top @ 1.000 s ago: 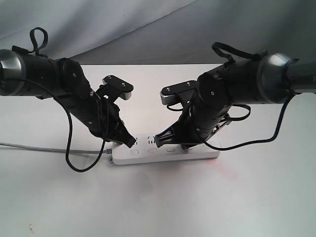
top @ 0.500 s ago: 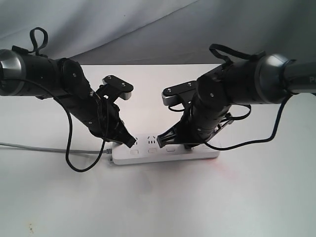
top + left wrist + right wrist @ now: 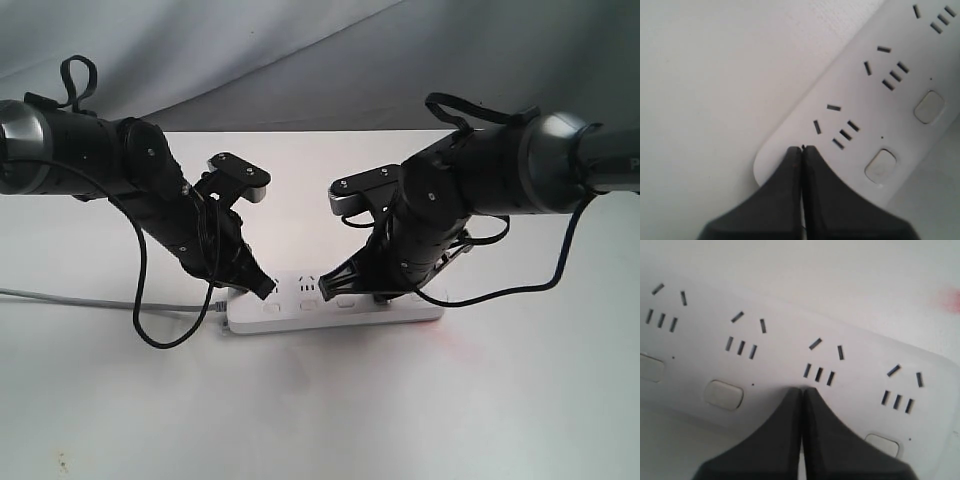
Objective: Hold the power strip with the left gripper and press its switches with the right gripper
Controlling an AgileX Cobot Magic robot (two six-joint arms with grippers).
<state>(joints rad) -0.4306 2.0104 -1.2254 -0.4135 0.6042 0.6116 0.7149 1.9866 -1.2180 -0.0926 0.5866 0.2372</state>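
Observation:
The white power strip lies flat on the white table, its sockets facing up. My left gripper is shut and its tip rests on the strip's left end, beside the end socket. Two switches show near it. My right gripper is also shut, with its tip down on the strip just below a middle socket. Its fingers hide the switch under that socket. Neighbouring switches show on either side.
The thin grey cord runs off to the left edge of the table. A loose black cable loops from the left arm onto the table. A faint red mark lies by the strip's right end. Grey cloth hangs behind.
The right arm has shifted slightly to the right along the strip, tip still low on it. The left arm and the strip have not moved.

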